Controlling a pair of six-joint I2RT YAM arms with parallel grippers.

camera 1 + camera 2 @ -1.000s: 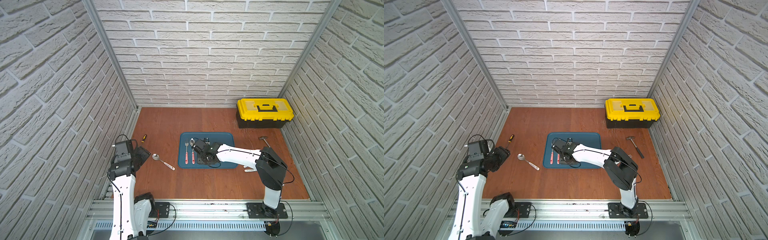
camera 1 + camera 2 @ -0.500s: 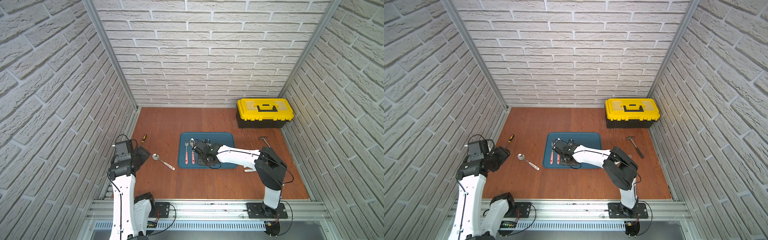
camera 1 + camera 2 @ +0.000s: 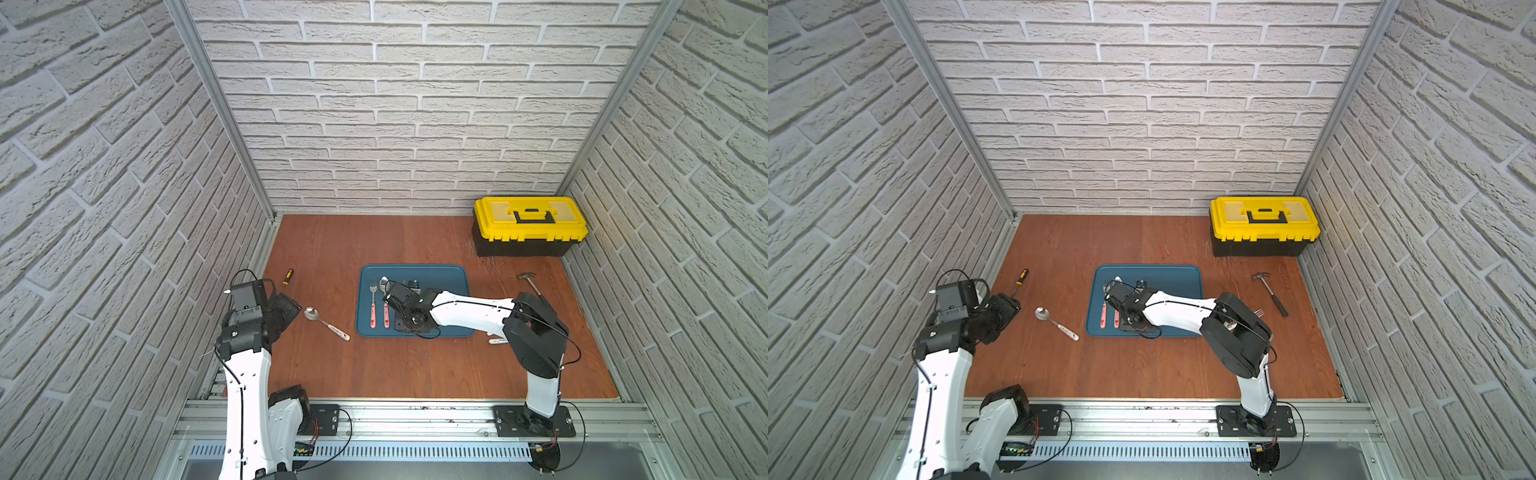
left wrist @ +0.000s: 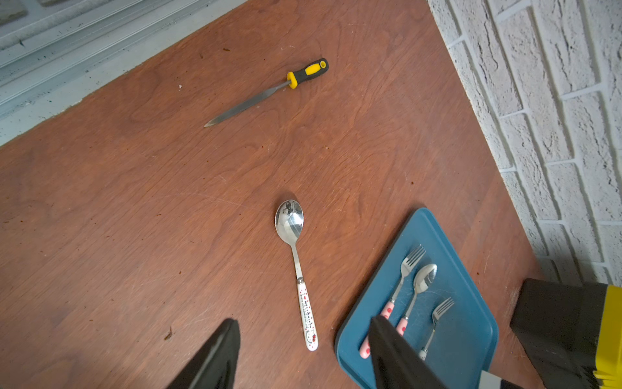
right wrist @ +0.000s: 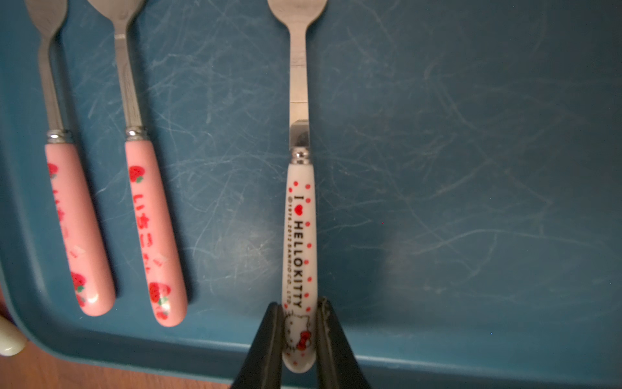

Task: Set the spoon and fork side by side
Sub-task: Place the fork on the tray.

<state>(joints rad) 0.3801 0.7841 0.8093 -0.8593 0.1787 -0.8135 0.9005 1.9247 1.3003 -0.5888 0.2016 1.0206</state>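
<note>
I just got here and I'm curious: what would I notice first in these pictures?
Probably the bright yellow toolbox in the back right corner of the table. Then the blue tray in the middle, where the right gripper pinches the end of a white Hello Kitty fork beside a pink-handled fork and pink-handled spoon. A white-handled spoon lies alone on the table, on the tray's left-arm side.
</note>
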